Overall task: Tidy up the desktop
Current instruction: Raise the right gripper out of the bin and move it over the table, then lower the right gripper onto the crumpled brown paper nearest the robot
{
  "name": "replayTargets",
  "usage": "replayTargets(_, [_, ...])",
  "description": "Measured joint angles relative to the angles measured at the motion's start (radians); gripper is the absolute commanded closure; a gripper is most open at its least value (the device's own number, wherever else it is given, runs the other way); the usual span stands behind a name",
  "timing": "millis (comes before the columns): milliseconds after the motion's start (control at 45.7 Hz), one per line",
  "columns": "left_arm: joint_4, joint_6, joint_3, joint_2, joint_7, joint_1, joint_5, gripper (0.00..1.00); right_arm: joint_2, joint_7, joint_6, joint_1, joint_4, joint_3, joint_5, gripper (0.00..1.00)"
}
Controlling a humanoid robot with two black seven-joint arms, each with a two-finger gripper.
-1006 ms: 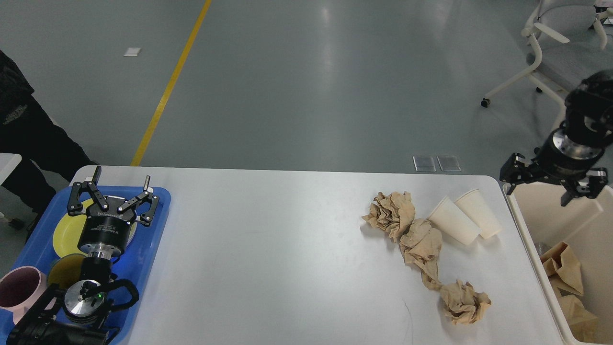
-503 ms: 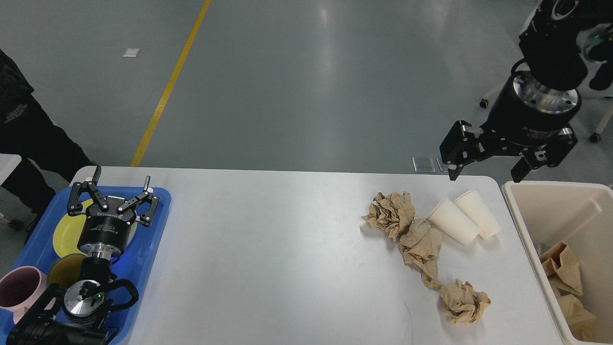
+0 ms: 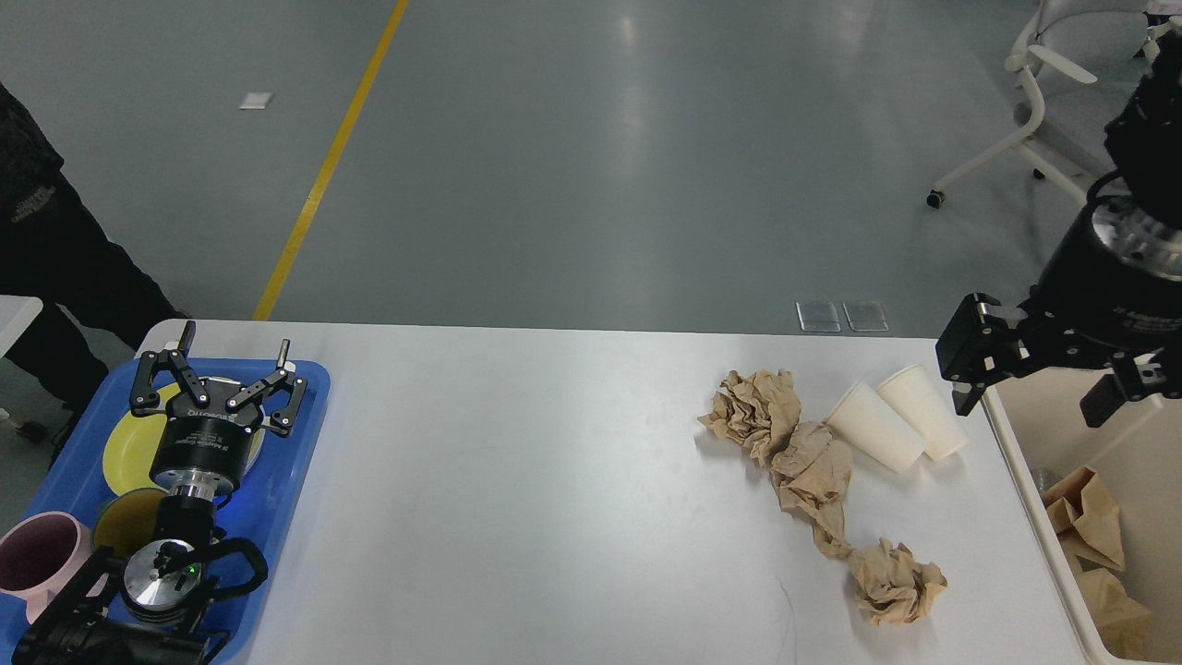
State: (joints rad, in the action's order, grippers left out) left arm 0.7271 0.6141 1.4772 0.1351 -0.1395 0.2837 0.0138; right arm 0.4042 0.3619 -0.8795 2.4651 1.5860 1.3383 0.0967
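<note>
- My right gripper hangs at about 3 o'clock, over the seam between the desktop and the cream bin; its jaws are spread wide and hold nothing.
- My left gripper sits at 9 o'clock above the blue tray, fingers parted, also empty.
- The desktop fills the middle of my view, with litter bunched toward 4 o'clock: two white paper cups lying side by side and three crumpled brown paper wads.
- I judge the cups the nearest pick (just beside the right gripper). I'd come down over one cup's body, close gently so it doesn't crush, then carry it clear of the bin rim.
</note>
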Motion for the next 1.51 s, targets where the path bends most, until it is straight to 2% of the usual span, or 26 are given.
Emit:
replayTargets(394, [0.0,0.001,0.0,0.0,0.0,0.0,0.0,0.04,0.097,-0.003,0.137,-0.066,0.013,-0.003,0.004,0.1])
replayTargets(525, [0.0,0.001,0.0,0.0,0.0,0.0,0.0,0.04,0.119,-0.004,0.198,-0.194,0.013,-0.013,-0.001,0.1])
replayTargets(678, [0.0,0.001,0.0,0.0,0.0,0.0,0.0,0.04,0.124,-0.002,0.345,-0.398,-0.005,-0.075,-0.004,0.1])
replayTargets(897, [0.0,0.001,0.0,0.001,0.0,0.0,0.0,0.04,0.127,0.005,0.562,-0.741,-0.067,-0.274,-0.005,0.1])
replayTargets(1115, [0.0,0.001,0.0,0.0,0.0,0.0,0.0,0.04,0.089,0.006,0.729,-0.919,-0.137,-0.36,-0.004,0.1])
replayTargets(1509, [0.0,0.0,0.0,0.0,0.0,0.0,0.0,0.04,0.008,0.002,0.761,-1.152,-0.387,-0.493,0.003,0.09])
